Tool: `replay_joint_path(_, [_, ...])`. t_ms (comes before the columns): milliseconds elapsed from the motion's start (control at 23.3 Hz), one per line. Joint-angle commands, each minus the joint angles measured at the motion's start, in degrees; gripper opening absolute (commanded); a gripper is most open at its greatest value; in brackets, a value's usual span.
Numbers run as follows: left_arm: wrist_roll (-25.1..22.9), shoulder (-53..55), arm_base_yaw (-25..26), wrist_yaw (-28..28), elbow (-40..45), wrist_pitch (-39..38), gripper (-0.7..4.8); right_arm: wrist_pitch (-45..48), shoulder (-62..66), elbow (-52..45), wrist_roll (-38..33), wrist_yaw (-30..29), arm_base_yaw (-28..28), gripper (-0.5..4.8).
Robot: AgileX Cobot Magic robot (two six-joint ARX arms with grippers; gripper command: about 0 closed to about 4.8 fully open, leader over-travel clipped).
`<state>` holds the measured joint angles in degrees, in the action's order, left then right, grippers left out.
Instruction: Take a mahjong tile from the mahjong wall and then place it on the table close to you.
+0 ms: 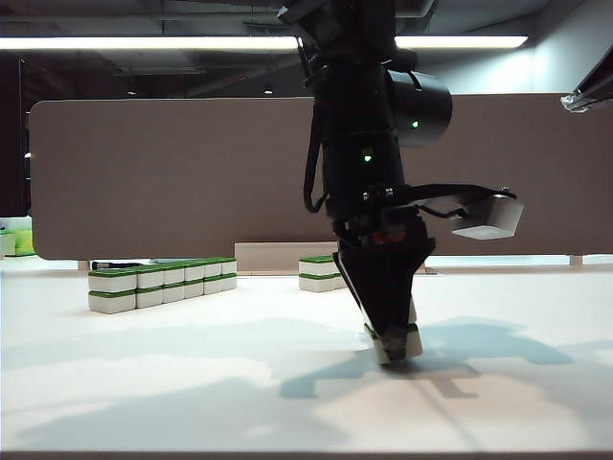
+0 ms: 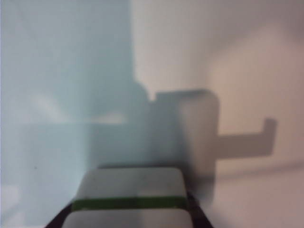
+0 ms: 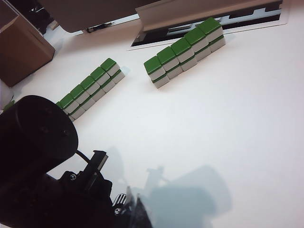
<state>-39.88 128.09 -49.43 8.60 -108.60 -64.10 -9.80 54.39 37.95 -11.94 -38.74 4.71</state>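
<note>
Left gripper (image 1: 391, 331) lowered to the white tabletop (image 1: 192, 383) at centre-right of the exterior view, pointing down, clamped on a stack of two mahjong tiles (image 1: 397, 343) with white bodies and green backs. Stack bottom at or just above the tabletop surface; contact not determinable. Same tiles (image 2: 130, 199) close to the lens in the left wrist view, between the dark fingers (image 2: 202, 219), with blurred tabletop and a hard-edged shadow beyond. Mahjong wall (image 1: 163, 285) standing at the far left of the tabletop, two tiers high, green backs up, well apart from the held tiles. Shorter row (image 1: 321, 272) placed farther back near the centre, partly hidden behind the left arm. Brown-grey divider panel (image 1: 172, 172) upright behind both rows. From the right wrist view: mahjong wall (image 3: 90, 90) and shorter row (image 3: 185, 51) both undisturbed in straight lines, left arm (image 3: 38, 156) dark in the foreground. Right gripper raised at the upper right edge of the exterior view, only partly in frame; jaws closed.
</note>
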Motion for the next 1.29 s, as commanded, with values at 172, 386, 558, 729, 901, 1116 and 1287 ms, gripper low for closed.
replay_joint_path(172, [-0.2, -0.09, -0.15, 0.66, -0.13, 0.31, 1.83, 0.63, -0.17, 0.39, 0.2, -0.15, -0.13, -0.01])
replay_joint_path(386, [-0.2, 0.85, -0.5, 0.61, -0.13, 0.02, 1.83, 0.61, -0.17, 0.39, 0.2, -0.15, -0.13, -0.01])
replay_joint_path(558, [-0.2, 1.44, -0.5, 0.2, -0.13, -0.72, 1.83, 0.61, -0.17, 0.39, 0.17, -0.17, -0.13, -0.01])
replay_joint_path(729, [-0.17, 1.55, -0.57, 0.24, -0.13, -0.57, 1.84, 0.61, -0.17, 0.39, 0.17, -0.17, -0.13, -0.01])
replay_joint_path(901, [0.07, 1.55, -0.57, 0.68, -0.13, -0.72, 1.88, 0.61, -0.17, 0.39, 0.17, -0.17, -0.13, -0.01])
replay_joint_path(1116, [0.07, 1.55, -0.57, 0.68, -0.13, -1.07, 1.88, 0.61, -0.17, 0.39, 0.17, -0.17, -0.13, -0.01])
replay_joint_path(1287, [0.02, 1.73, -0.57, 3.21, -0.13, -0.94, 2.3, 0.61, -0.17, 0.39, 0.17, -0.15, -0.13, -0.01])
